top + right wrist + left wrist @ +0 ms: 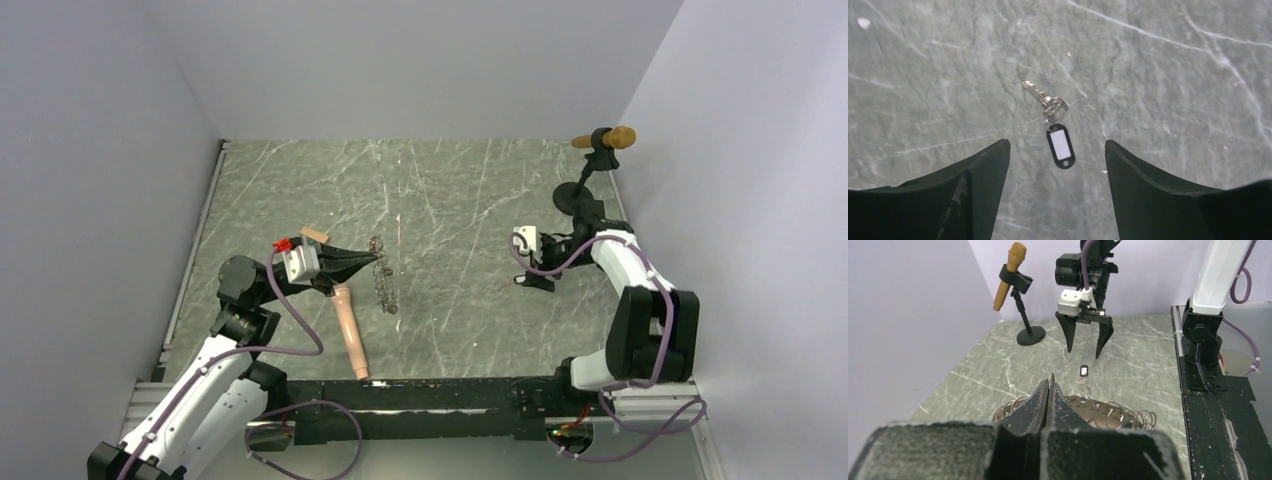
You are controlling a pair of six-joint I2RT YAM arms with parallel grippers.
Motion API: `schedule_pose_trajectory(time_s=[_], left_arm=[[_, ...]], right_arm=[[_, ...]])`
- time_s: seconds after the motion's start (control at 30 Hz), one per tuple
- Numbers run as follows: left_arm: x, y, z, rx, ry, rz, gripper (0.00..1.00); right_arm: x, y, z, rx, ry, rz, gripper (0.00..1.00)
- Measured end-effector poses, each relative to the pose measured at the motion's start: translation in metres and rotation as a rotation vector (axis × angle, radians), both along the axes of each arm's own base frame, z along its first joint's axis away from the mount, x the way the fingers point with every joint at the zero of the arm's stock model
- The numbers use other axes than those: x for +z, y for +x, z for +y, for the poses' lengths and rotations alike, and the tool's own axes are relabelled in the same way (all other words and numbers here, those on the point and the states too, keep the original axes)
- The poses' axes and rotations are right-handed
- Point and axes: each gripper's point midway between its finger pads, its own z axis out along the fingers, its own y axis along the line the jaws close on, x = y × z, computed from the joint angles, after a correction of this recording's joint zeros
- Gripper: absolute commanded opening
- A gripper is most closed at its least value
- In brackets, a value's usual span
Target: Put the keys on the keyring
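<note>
The key point(1039, 94) with its black tag point(1060, 146) lies flat on the table point(450, 200), just under the right gripper point(1084, 352), whose fingers are wide apart. Seen from the top, the keyring point(384, 278) is at 9 o'clock from the key, one end pinched in the left gripper point(372, 259).

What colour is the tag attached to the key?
The tag is black with a white insert, clearest in the right wrist view.

You are looking at a grey-green veined stone table point(450, 190): a peach cylinder point(350, 330) is lying by its near edge, a small silver key with a black tag point(1055, 107) toward the right edge, and a black microphone stand point(571, 196) is standing in the far right corner.
</note>
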Motion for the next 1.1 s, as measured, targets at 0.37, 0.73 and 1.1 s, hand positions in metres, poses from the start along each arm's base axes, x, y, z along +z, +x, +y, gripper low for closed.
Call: schedule_pose_trajectory(time_s=[0.37,0.73,1.1], left_arm=[[-0.002,-0.001,0.001,0.002,0.006,0.008,0.0],[-0.002,-0.001,0.001,-0.001,0.007,0.007,0.0],[-0.002,-0.002,0.001,-0.005,0.007,0.005,0.0]], right_arm=[[-0.053,-0.017,0.008,0.194,-0.106,-0.006,0.53],[-0.06,0.001,0.004,0.186,-0.157,-0.053,0.43],[-0.066,0.001,0.012,0.208,-0.16,-0.049,0.37]])
